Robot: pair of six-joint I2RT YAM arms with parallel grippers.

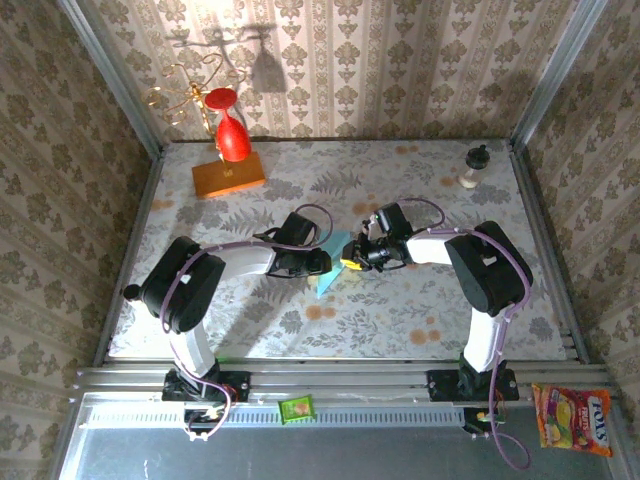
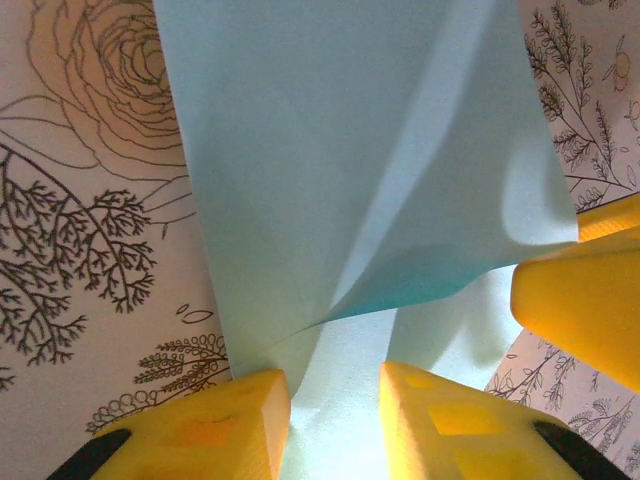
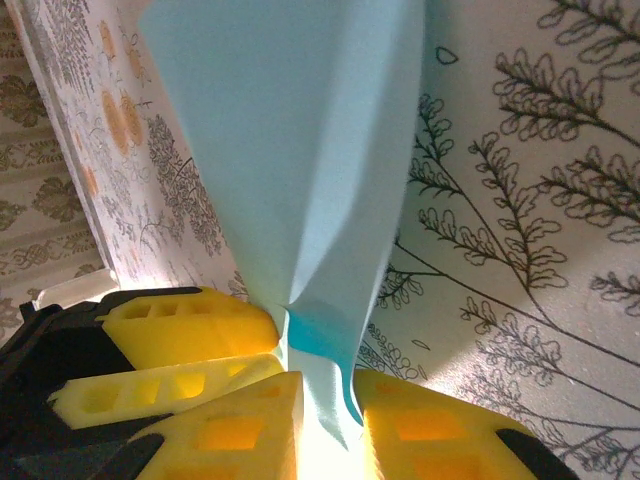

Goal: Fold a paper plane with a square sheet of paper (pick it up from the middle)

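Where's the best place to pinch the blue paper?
Probably the blue paper at its narrow end, where the creases gather, coming from the side with a finger on each face: there it bunches stiff, lifted off the table.

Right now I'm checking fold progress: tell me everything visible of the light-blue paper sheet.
The thin, matte light-blue sheet of paper is unmarked and partly folded, soft creases converging where it is gripped. It sits over the middle of the floral tablecloth, a pointed corner toward the near edge. The left hand's yellow fingers are part open at it, and the right hand holds it between yellow fingers, bunching it there. Whether it rests on the cloth is unclear.
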